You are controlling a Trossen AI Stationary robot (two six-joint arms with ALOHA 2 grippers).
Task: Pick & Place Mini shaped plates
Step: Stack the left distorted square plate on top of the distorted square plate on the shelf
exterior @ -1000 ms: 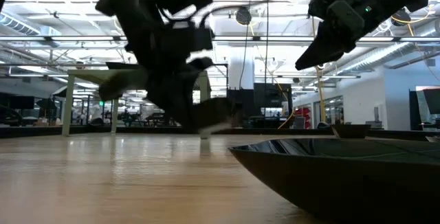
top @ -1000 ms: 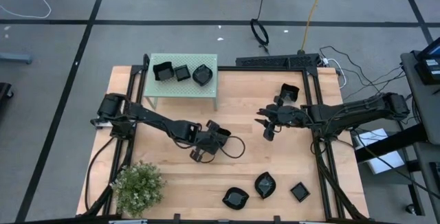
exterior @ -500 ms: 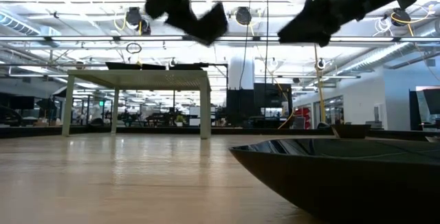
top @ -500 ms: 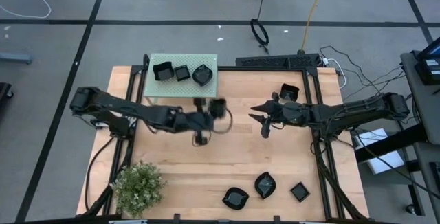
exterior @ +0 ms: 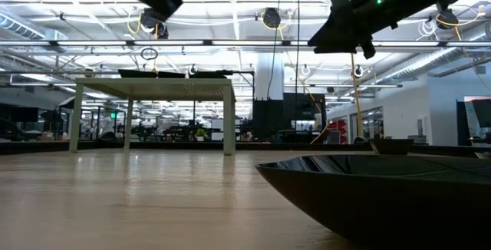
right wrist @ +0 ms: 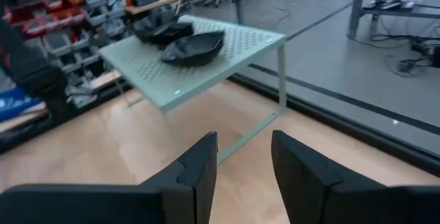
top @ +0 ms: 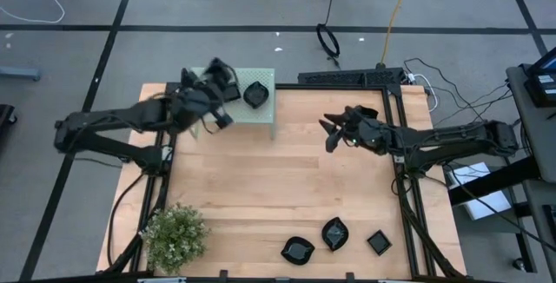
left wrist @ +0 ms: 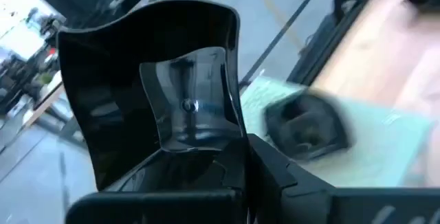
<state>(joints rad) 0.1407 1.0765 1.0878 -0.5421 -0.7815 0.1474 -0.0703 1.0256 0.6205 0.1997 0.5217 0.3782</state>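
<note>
Up at the far left corner of the wooden table [top: 287, 187], the left gripper [top: 217, 83] hangs over the pale green stand [top: 261, 114], its fingers pinching a square black plate [left wrist: 165, 93] that fills the left wrist view. That same view shows a wavy-rimmed plate [left wrist: 306, 124] lying on the stand's perforated top just beyond the held one. From above, this leaf-shaped plate [top: 254, 95] sits at the stand's right end, and the left arm covers most of the rest of the top, so whatever else lies there cannot be told.

Across the table, the right gripper [top: 333, 134] hovers in the air over the far right part of the wood, pointing toward the stand, well apart from it. Its fingers [right wrist: 196, 165] are spread with nothing between them, and past them the right wrist view shows the stand with dark plates [right wrist: 185, 44] on top.

Near the front edge, three more plates rest on the table: a rounded one [top: 297, 250], a leaf-shaped one [top: 334, 233] just beside it, and a small square one [top: 379, 243] to the right. The rounded dish looms large and close in the low view [exterior: 383, 192]. A potted plant [top: 174, 233] stands at the front left corner.
</note>
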